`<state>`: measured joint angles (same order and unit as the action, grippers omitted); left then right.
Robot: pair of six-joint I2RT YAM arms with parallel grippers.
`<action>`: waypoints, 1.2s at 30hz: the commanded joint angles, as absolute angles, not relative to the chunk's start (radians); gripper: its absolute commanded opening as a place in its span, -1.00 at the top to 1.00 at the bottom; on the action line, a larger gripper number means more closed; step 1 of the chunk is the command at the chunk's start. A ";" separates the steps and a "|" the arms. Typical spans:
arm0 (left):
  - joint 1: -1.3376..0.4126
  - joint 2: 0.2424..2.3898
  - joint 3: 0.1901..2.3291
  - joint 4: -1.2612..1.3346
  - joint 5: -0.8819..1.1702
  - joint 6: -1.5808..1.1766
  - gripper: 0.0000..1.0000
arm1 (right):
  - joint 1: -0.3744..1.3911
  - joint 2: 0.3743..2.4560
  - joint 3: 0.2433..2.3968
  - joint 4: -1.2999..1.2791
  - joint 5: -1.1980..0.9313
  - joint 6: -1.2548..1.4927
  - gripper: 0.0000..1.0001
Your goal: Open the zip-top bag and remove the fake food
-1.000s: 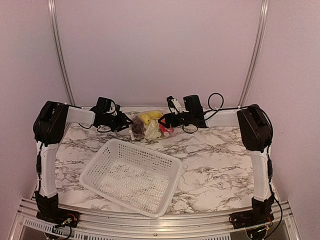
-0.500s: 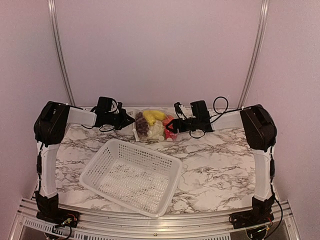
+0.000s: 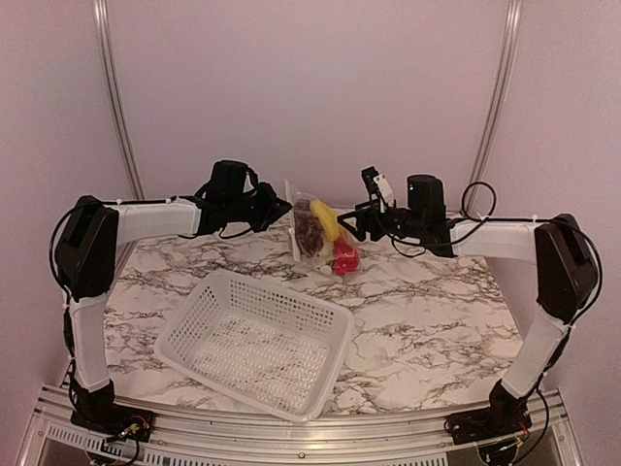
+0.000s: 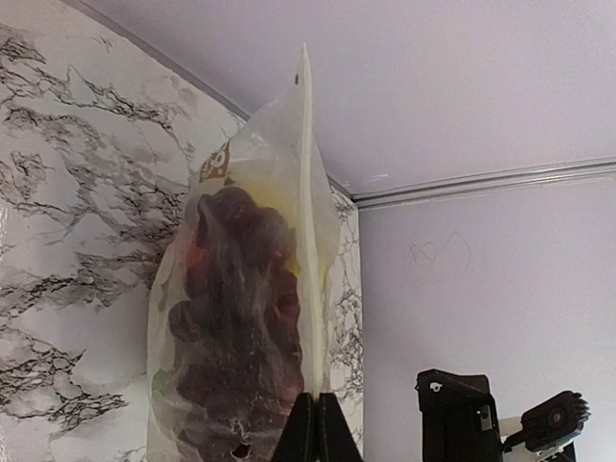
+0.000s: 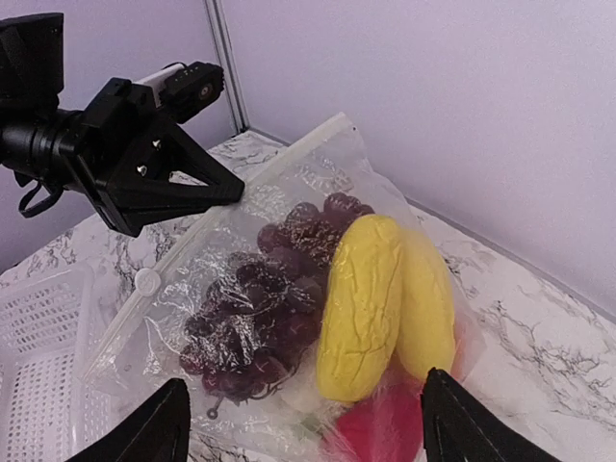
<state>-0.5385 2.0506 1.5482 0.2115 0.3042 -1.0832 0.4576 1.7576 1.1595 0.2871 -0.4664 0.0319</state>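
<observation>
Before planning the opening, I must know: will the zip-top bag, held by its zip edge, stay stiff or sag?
Probably floppy: the zip-top bag is thin, crinkled film, pinched only at its zip edge by the left gripper. It likely hangs bottom-heavy, because the grapes and yellow pieces crowd away from that edge. The film looks glossy, so it may slip.

The 2 arms stretch forward and inward, forearms nearly level, wrists facing each other — left gripper [image 3: 283, 206] pinched tight on the zip-top bag [image 3: 318, 238], right gripper [image 3: 346, 225] fingers spread wide.
</observation>
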 commanded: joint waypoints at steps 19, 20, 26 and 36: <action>-0.611 1.951 1.638 0.183 0.077 -1.488 1.00 | 0.729 1.671 1.205 0.262 -0.270 -0.238 -0.48; -0.613 1.945 1.640 0.185 0.076 -1.490 1.00 | 0.737 1.680 1.218 0.258 -0.254 -0.244 -0.47; -0.620 1.913 1.647 0.186 0.057 -1.489 1.00 | 0.749 1.727 1.258 0.250 -0.163 -0.236 -0.33; -0.627 1.918 1.640 0.216 0.046 -1.510 1.00 | 0.801 1.806 1.326 0.158 0.070 -0.241 -0.22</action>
<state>-0.6220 1.9739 1.6016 0.1459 0.0589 -1.4971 0.7837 1.7786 1.2816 0.2211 -0.0914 -0.2394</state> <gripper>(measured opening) 0.008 0.636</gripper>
